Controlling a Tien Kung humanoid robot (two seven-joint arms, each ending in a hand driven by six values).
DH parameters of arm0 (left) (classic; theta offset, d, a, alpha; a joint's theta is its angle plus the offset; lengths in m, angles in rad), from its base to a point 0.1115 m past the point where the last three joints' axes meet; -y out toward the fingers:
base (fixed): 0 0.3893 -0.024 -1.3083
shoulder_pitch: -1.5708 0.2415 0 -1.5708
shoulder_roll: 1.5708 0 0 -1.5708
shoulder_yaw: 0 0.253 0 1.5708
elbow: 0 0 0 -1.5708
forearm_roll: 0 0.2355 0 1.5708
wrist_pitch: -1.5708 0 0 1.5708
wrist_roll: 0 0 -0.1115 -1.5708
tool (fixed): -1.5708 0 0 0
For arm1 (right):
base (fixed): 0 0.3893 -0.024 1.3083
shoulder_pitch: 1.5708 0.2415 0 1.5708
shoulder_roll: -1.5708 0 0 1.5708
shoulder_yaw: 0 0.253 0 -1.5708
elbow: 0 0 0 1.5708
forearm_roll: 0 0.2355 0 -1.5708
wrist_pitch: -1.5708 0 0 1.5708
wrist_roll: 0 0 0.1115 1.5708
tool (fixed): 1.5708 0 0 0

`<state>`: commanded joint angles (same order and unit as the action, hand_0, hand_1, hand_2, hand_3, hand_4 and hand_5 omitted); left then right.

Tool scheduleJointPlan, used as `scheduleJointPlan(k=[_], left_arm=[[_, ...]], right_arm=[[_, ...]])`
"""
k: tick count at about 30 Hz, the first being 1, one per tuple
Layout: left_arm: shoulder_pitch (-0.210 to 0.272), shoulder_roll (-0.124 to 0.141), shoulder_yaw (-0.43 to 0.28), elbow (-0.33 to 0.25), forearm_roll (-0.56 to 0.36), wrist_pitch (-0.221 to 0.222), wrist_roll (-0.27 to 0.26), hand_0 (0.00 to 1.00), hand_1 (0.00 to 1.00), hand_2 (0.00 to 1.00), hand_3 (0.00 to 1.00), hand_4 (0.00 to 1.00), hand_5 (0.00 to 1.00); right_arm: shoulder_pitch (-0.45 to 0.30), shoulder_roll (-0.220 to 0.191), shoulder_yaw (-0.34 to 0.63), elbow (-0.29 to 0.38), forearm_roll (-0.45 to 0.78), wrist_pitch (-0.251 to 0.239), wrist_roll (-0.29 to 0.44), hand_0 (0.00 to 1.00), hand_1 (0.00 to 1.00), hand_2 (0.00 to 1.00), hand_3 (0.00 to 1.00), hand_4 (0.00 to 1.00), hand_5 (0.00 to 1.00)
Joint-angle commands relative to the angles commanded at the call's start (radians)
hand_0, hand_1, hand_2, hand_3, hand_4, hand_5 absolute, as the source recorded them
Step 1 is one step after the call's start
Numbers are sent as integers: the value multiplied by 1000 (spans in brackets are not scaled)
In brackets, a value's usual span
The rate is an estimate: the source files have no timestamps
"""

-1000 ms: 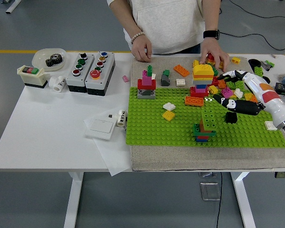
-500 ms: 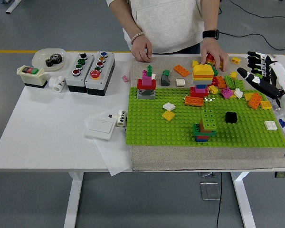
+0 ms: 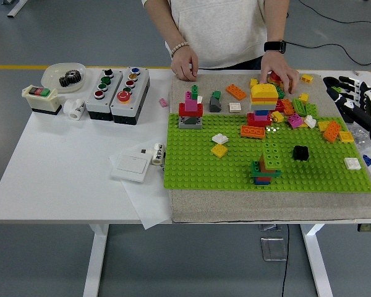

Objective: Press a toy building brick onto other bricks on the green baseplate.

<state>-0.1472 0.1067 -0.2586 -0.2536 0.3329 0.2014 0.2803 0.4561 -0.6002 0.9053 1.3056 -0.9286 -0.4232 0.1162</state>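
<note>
Beside the green baseplate (image 3: 235,164), the right hand (image 3: 357,104) hovers, fingers spread wide, holding nothing; no writing is legible.

bright, even light | soft faint shadows | sharp focus

1. The robot's right hand (image 3: 353,99) is seen at the right edge of the head view; it is built of black fingers (image 3: 343,94) with white segments.
2. A small green patch is seen near one fingertip, and white casing covers the back of the hand.
3. The person (image 3: 219,31) at the far side of the table is dressed in a light grey sweatshirt with a front pouch pocket.
4. A beaded bracelet (image 3: 179,46) in pale tones is worn on one wrist.
5. A black smartwatch (image 3: 274,46) with a dark band is worn on the other wrist.
</note>
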Motion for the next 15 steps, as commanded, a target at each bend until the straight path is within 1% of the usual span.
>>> scheduleJointPlan(k=[6, 15], left_arm=[[-3, -2, -11, 0, 20, -1, 6, 491, 571, 654, 642, 692, 768], [-5, 1, -11, 2, 22, -1, 6, 491, 567, 654, 642, 694, 769]], right_arm=[[-3, 3, 9, 3, 46, 5, 1, 775, 773, 824, 855, 998, 756], [-3, 5, 25, 2, 96, 11, -6, 773, 772, 822, 854, 998, 762]])
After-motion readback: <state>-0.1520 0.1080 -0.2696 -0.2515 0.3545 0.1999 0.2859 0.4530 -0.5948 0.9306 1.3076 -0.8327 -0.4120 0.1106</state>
